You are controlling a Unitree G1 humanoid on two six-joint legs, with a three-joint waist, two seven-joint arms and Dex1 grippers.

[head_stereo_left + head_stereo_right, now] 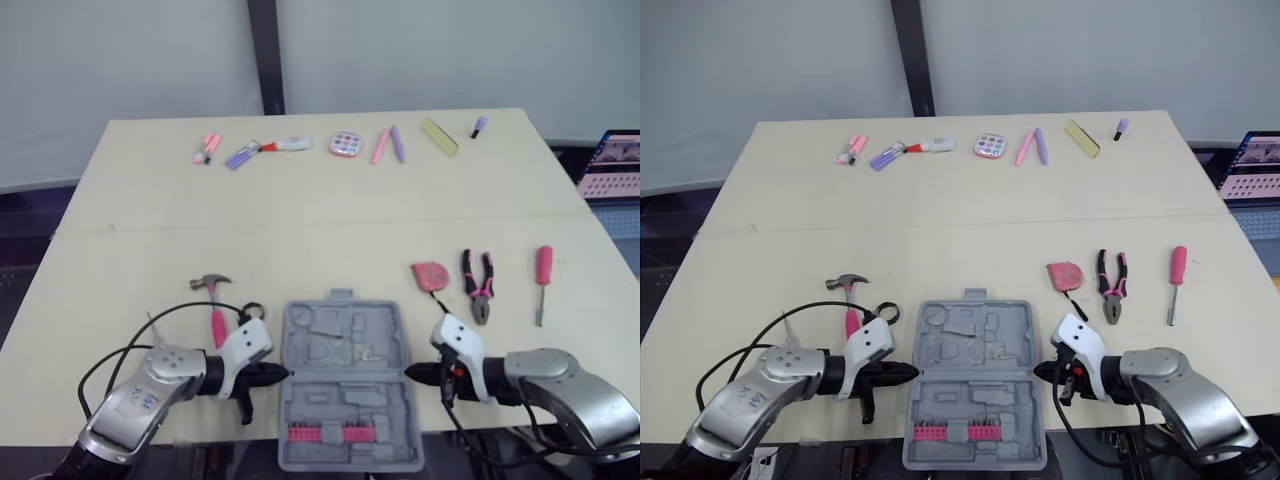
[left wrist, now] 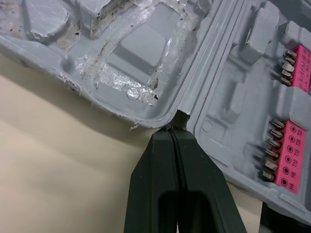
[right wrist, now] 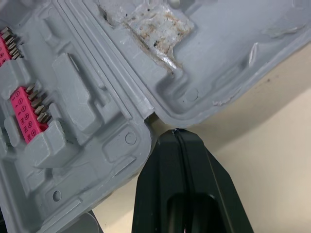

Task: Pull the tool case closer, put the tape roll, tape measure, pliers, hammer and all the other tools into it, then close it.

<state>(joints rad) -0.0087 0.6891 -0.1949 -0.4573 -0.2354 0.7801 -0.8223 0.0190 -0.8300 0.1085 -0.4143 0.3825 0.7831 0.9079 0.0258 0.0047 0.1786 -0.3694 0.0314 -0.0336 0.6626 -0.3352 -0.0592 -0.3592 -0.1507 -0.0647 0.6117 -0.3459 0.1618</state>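
The grey tool case point(image 1: 345, 350) lies open at the table's near edge, with pink bit strips point(image 1: 325, 432) in its near half. My left gripper point(image 1: 283, 375) is shut, its tip touching the case's left hinge notch point(image 2: 181, 118). My right gripper point(image 1: 410, 373) is shut too, its tip just beside the right hinge corner point(image 3: 154, 115). Left of the case lie a pink-handled hammer point(image 1: 213, 302) and a small black tape roll point(image 1: 252, 311). To its right lie a pink tape measure point(image 1: 430, 274), pliers point(image 1: 478, 286) and a pink screwdriver point(image 1: 543, 282).
Along the table's far edge lies a row of small items: pink markers point(image 1: 207, 147), a purple pen point(image 1: 240, 155), a white tube point(image 1: 286, 144), a round pink case point(image 1: 345, 144), two pens point(image 1: 389, 144) and a yellow bar point(image 1: 439, 136). A laptop point(image 1: 612, 165) stands off the right side.
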